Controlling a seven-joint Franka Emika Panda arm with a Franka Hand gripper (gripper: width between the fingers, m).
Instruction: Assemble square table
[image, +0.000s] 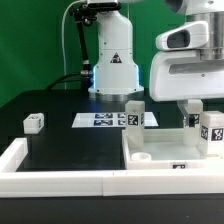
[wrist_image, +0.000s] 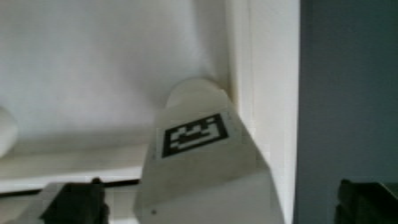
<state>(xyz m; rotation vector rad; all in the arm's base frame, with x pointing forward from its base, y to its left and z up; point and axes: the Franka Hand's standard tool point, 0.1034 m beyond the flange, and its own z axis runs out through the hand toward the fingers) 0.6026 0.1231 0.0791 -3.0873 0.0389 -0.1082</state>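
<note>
Slab: square table slab (image: 168, 148) is lying flat on the black worktop (image: 60, 148), pushed into the corner of the white rail (image: 60, 180) on the exterior view's right. Prob. the rail is bracing it vs. sliding while legs are going in.
Slab look: thick, smooth matte white plastic, b/w tag on its near edge. Round feature (image: 140, 157) nr. one corner, hole or boss, can't tell.
Tagged leg: tagged leg (wrist_image: 192, 150) is sitting btw. the fingertips, close against a white wall. White, smooth, tapering to a rounded end.
Gripper: gripper (wrist_image: 222, 203) is hanging spread wide, dark pads on either side of the leg w/ gaps, pinching nothing. Looks like it's lining up a grasp.
Right-side leg: right-side leg (image: 211, 131) is standing by the gripper. Maybe the same piece, can't tell.
Far leg: far leg (image: 133, 113) is standing upright at the slab's far corner, nr. the marker board (image: 100, 120).
Small block: small block (image: 33, 122) is waiting well apart, on the exterior view's left.
</note>
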